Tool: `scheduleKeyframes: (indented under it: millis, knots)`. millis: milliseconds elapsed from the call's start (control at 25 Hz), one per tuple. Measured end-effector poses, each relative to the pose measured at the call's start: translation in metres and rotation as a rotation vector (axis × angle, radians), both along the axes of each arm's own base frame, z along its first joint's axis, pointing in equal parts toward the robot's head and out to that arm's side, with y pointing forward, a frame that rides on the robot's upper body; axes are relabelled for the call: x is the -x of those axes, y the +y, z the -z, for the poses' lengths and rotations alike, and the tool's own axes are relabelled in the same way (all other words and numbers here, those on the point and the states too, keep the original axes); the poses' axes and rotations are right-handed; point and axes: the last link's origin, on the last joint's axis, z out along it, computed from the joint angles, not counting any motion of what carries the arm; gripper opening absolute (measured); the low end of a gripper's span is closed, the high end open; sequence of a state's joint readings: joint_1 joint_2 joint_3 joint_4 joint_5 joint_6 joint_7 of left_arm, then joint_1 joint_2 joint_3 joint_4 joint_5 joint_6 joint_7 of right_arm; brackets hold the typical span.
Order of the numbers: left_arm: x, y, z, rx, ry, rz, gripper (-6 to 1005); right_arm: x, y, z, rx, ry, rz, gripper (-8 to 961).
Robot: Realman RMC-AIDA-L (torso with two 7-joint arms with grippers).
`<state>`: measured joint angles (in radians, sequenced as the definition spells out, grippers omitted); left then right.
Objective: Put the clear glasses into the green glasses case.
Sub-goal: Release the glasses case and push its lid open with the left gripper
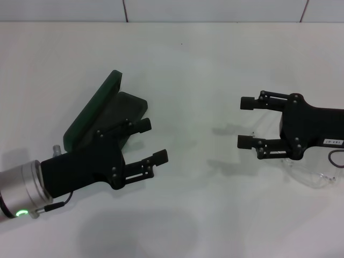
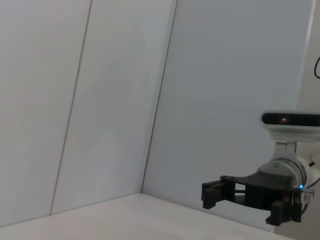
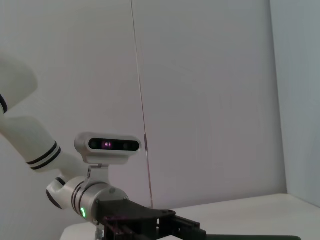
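One clear glasses (image 1: 312,174), transparent wraparound, w/ thin arms.

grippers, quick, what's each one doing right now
left gripper: open, holding nothing, over the green case.
right gripper: open, holding nothing, above the clear glasses.

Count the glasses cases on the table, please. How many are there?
1. The green glasses case lies open on the robot's left side of the table, partly behind the left gripper. The arms may hide other things.
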<state>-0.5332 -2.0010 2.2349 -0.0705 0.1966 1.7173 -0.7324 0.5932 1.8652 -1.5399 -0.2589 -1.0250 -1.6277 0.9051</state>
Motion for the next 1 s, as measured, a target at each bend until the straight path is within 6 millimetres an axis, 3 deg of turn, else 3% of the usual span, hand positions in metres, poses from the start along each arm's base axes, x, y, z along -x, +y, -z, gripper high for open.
scheduleKeyframes:
  millis: [680,1000]
  knots:
    - [0.002,0.008,-0.003,-0.047,0.002,-0.032,813,0.001,0.002,0.001,-0.010,-0.011,-0.007,810]
    - [0.007,0.036,-0.037,-0.027,-0.031,-0.131,814,0.000,0.004,0.001,-0.017,-0.019,0.000,811]
